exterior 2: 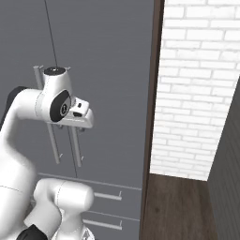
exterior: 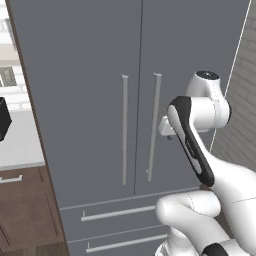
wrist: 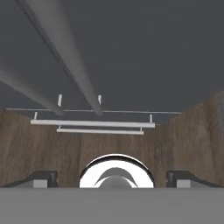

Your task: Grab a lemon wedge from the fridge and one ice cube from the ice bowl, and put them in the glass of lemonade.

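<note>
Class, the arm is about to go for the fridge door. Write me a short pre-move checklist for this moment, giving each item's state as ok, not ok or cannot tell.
1. fridge doors both shut, so a door has to be opened first: ok.
2. gripper open, its finger tips spread wide in the hand view: ok.
3. Nothing held between the finger tips: ok.
4. gripper close to the right door handle, beside it in the left base view: ok.
5. Jaws actually around that handle: not ok.
6. lemon wedge waiting inside: cannot tell, doors hide it.
</note>
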